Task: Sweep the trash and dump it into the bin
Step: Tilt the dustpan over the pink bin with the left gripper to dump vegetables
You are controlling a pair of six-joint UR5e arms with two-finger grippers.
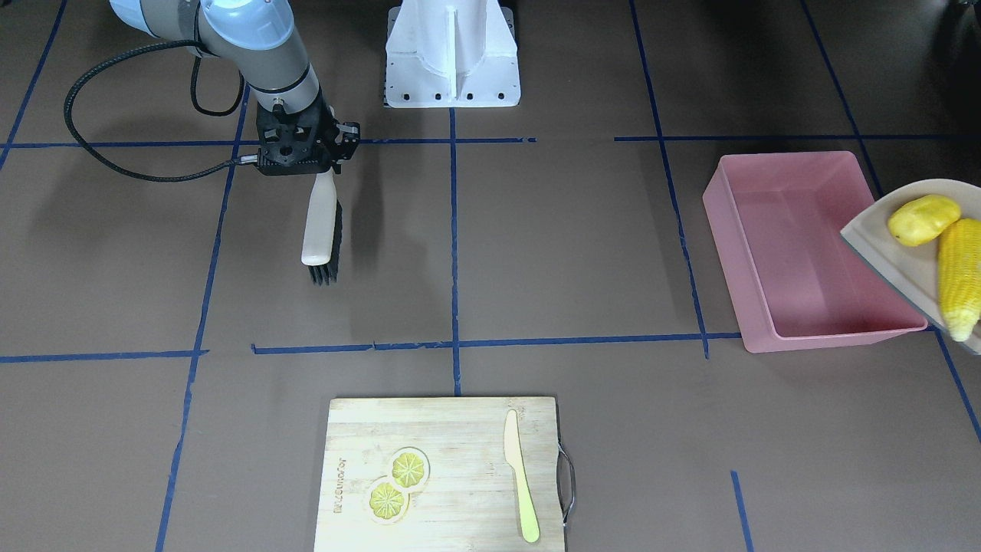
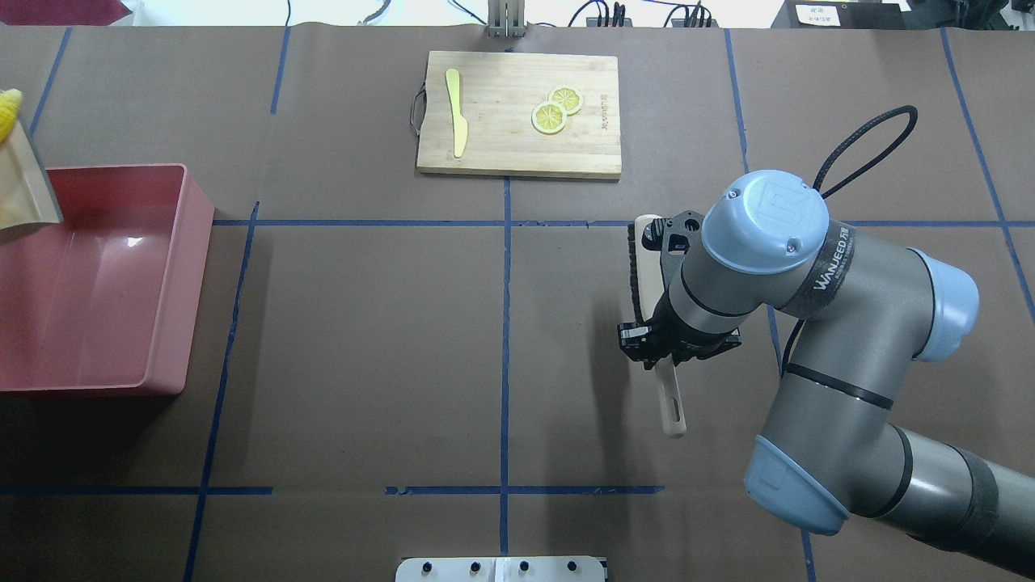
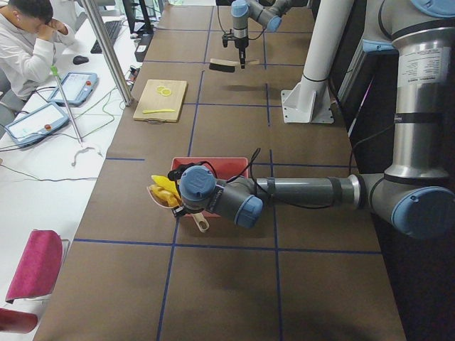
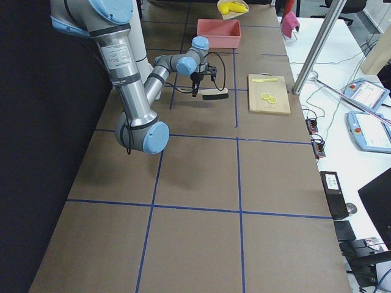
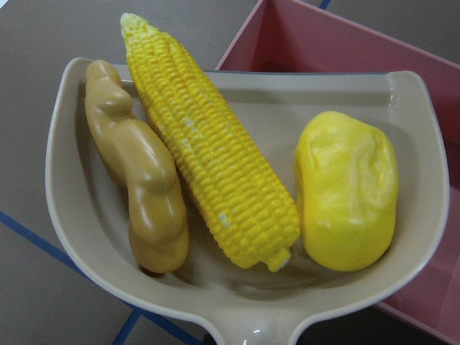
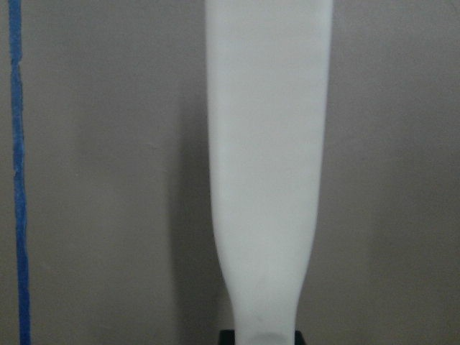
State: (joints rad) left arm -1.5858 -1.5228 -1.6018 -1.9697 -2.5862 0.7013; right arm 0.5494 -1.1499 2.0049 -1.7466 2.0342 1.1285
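Where the left arm (image 3: 306, 190) stretches out low and level over the table in the left side view, its wrist ends at the bin (image 1: 797, 253). The left gripper (image 3: 190, 212) is too hidden there to tell how its jaws stand. At that end sits the dustpan (image 5: 79, 215), which in the front view hangs tilted over the bin's 3 o'clock rim.

The right arm (image 2: 817, 323) is bent at the elbow. The right gripper (image 1: 320, 162) points down, its jaws pinching the handle of the brush (image 1: 320, 222), whose head points to 6 o'clock in the front view.

All the trash lies in the dustpan. In the left wrist view the tan, knobby ginger (image 5: 136, 172) is at 9 o'clock, the long ribbed yellow corn (image 5: 208, 144) in the middle and the lumpy yellow potato (image 5: 348, 190) at 3 o'clock. The pink bin shows at 1 o'clock beyond.
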